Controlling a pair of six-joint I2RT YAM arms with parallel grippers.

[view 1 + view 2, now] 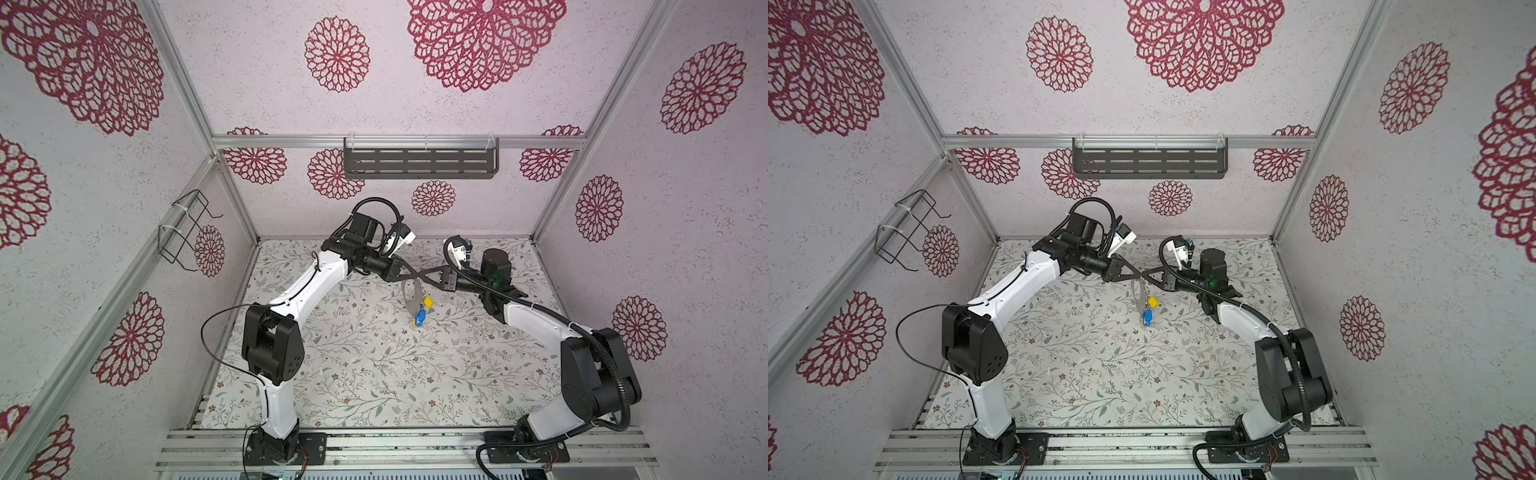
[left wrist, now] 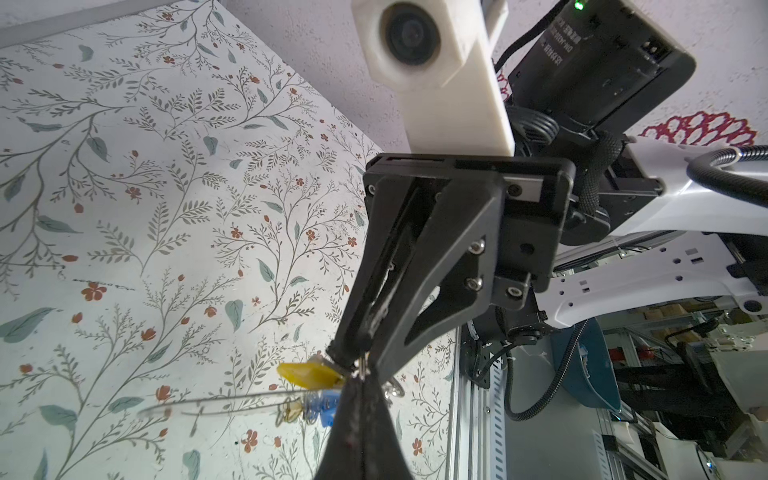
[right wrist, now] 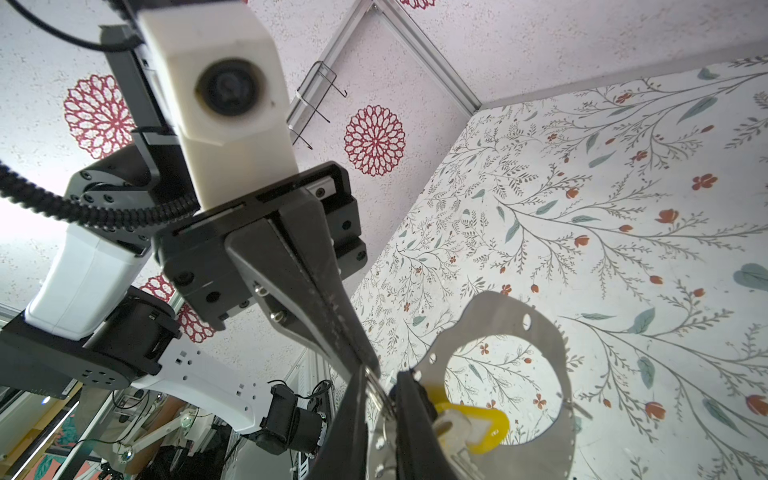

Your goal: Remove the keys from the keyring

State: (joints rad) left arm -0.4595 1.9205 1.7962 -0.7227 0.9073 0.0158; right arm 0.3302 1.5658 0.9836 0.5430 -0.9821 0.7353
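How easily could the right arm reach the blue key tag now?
Probably yes. The blue tag hangs in the open under the keyring, near the right gripper; only the yellow tag sits beside it.

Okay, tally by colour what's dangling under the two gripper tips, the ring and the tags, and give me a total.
Grey keyring: 1
Yellow key tags: 1 clearly seen
Blue key tags: 1 clearly seen
Total: 3 told apart; the tags hang bunched, so more may be hidden.
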